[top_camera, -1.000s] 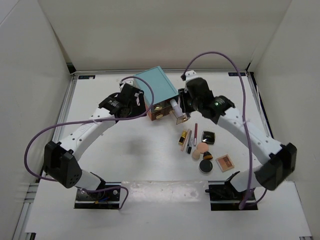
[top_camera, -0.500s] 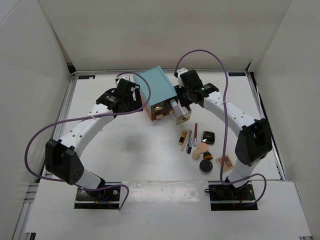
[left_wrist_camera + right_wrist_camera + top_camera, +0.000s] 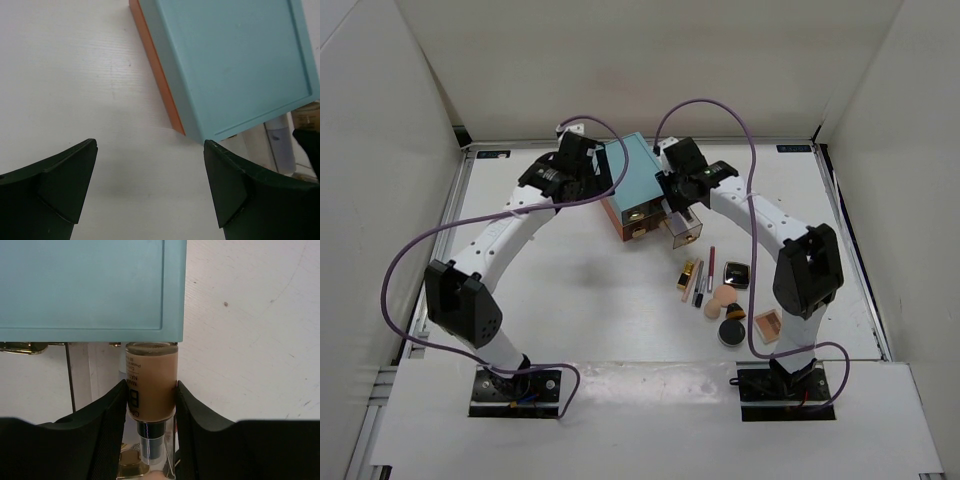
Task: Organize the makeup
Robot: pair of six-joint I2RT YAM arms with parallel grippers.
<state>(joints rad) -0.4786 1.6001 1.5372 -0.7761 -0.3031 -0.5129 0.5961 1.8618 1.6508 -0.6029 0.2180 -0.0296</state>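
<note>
Right wrist view showed my right gripper (image 3: 150,392) pinching a beige liquid foundation bottle with a dark pump neck (image 3: 151,365) across its body. The bottle's flat base sat just at the front edge of the teal drawer box with gold handles (image 3: 90,285), above that box's pulled-out clear drawer (image 3: 682,232). My left gripper (image 3: 150,185) hung spread wide and empty beside the box's orange-edged side, touching nothing.

As I judged it, the smooth bottle could slide in my pinch. Its base could also catch the box's top edge and shove the box, since nothing braced it.

Dark print ran along the bottle. I read only "NAT" and a large "B", my finger hiding the rest.

Other makeup, including a gold lipstick tube (image 3: 688,273) and a round black compact (image 3: 731,332), lay on the white surface (image 3: 570,290) in front of the box.
</note>
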